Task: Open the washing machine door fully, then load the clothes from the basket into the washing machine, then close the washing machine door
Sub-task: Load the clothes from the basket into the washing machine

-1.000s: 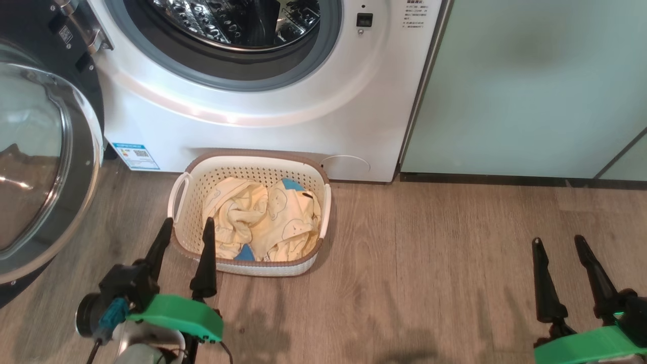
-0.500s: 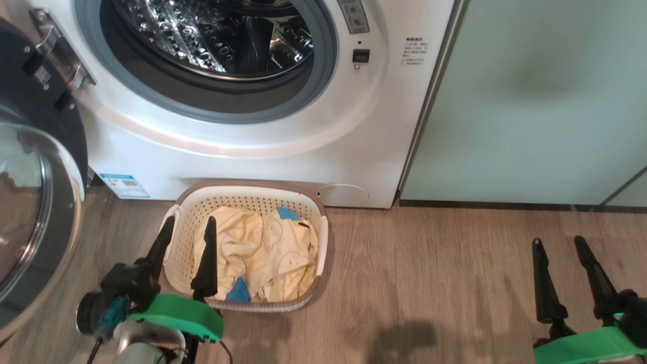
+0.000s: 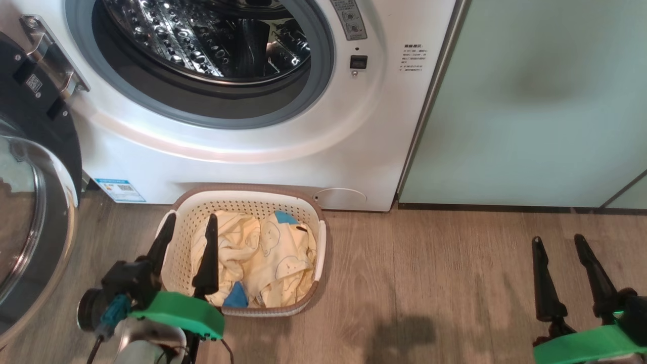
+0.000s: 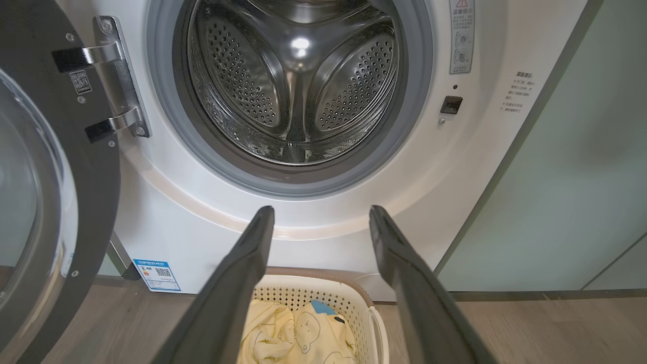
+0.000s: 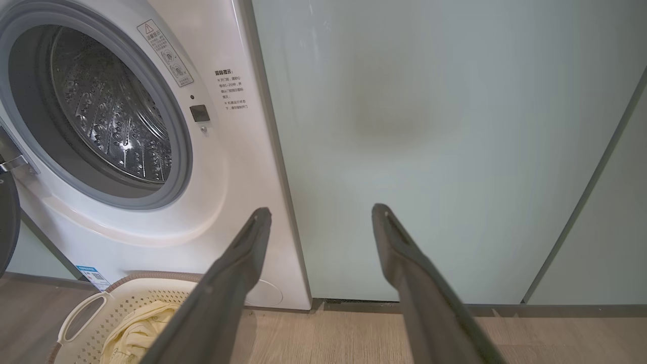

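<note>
The white washing machine (image 3: 283,146) stands with its steel drum (image 3: 202,35) exposed. Its black glass door (image 3: 30,202) hangs swung out at the left, also seen as the door (image 4: 45,202) in the left wrist view. On the floor before the washer sits the cream basket (image 3: 202,205) holding pale yellow clothes (image 3: 273,258) with blue patches. My left gripper (image 3: 191,222) is open, its fingertips in front of the basket's left side. My right gripper (image 3: 556,241) is open over bare floor, far right of the basket. The wrist views show the left gripper (image 4: 321,210) and right gripper (image 5: 321,210) empty.
Pale green cabinet panels (image 3: 536,101) stand right of the washer, with a dark gap at their foot. Wood floor (image 3: 429,283) stretches between the basket and my right gripper. The swung-out door takes up the left side.
I have moved closer to the washer, so the drum shows more and the basket sits lower in the picture. Both grippers stay open and have moved forward with me.
</note>
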You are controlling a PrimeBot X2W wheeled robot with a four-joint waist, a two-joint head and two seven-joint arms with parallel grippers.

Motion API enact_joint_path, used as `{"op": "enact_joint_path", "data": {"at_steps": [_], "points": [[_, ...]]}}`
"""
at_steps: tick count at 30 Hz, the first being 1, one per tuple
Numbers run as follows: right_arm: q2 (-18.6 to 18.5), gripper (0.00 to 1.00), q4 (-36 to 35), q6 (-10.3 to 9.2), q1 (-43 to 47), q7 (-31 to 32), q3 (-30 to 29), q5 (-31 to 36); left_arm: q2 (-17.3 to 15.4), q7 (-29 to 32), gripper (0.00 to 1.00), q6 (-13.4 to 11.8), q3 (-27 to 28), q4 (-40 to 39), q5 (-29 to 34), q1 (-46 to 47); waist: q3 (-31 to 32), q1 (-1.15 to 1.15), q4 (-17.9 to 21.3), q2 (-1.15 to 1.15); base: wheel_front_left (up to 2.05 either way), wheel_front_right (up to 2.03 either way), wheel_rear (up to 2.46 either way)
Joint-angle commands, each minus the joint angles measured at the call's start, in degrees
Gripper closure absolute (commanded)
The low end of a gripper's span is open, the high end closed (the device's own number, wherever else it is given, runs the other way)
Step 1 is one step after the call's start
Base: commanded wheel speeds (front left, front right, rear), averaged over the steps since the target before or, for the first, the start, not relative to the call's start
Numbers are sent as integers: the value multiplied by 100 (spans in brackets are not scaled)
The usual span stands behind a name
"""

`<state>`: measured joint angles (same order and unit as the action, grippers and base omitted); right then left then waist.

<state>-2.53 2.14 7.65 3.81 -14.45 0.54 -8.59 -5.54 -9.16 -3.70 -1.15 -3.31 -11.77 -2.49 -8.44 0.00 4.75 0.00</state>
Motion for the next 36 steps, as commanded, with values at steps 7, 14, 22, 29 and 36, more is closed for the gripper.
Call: {"op": "enact_joint_path", "data": {"at_steps": [7, 14, 22, 29, 36], "points": [[-35, 0, -177, -16, -236, -55, 130, -26, -105, -70, 0, -20, 127, -154, -69, 244, -12, 0, 2, 0, 0, 0, 0], [-35, 0, -163, -16, -243, -55, 128, -20, -110, -72, 0, -27, 64, -77, -76, 295, -23, 0, -10, 0, 0, 0, 0], [-35, 0, -195, -16, -268, -55, 148, -7, -80, -48, 0, 100, -150, 435, -145, 581, -180, 0, -34, 0, 0, 0, 0], [-35, 0, -232, -16, -425, -55, 222, 20, -59, -51, 0, 378, -405, 1714, -229, 1274, -643, 0, -8, 0, 0, 0, 0], [-48, 0, -298, -16, -640, -55, 269, -13, -38, -143, 0, 594, -552, 3228, -269, 2197, -1209, 0, 61, 0, 0, 0, 0]]}}
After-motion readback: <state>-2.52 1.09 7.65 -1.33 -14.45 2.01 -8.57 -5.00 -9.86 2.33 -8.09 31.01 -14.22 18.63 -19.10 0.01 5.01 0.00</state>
